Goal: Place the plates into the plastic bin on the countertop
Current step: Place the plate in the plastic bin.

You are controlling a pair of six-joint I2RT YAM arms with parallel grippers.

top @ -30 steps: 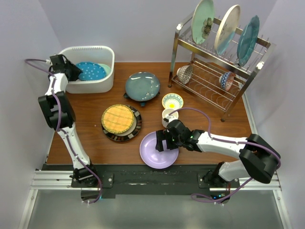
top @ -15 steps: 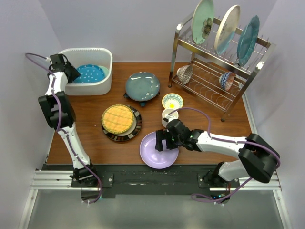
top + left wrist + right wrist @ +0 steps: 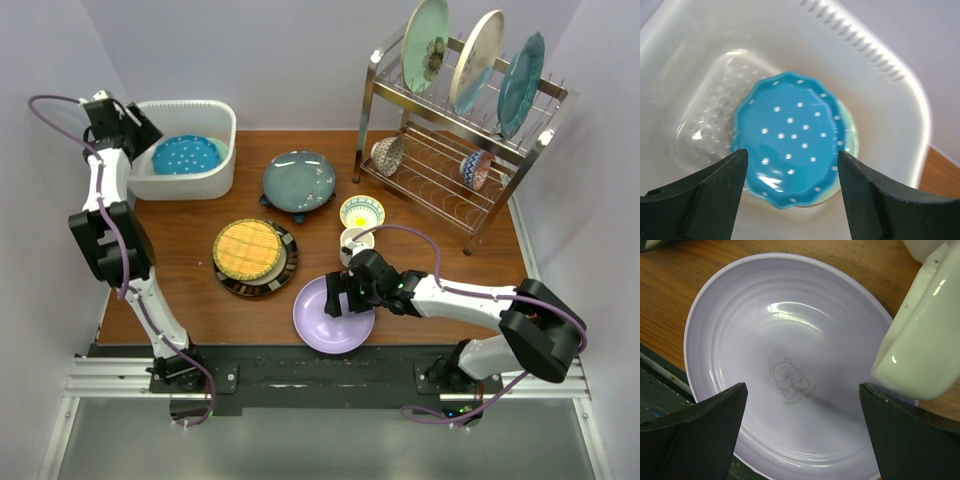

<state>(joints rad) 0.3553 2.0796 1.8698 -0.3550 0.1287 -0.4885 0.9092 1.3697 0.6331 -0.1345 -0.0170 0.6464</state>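
Where lilac plate (image 3: pixel 765 330) nears countertop (image 3: pixel 670 300) edge, right gripper (image 3: pixel 801 387) spreads wide.

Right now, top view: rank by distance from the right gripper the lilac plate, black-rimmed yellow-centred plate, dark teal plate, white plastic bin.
1. Lilac plate, under the right gripper.
2. Black-rimmed yellow-centred plate, leftward.
3. Dark teal plate, farther back.
4. White plastic bin, far-left corner.

Overhead view spans the countertop (image 3: pixel 190 215); wrist cameras peer closely downward.

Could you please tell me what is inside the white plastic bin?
The plastic bin holds a blue dotted plate atop a pale green plate, only its edge showing. Anything beneath is covered.
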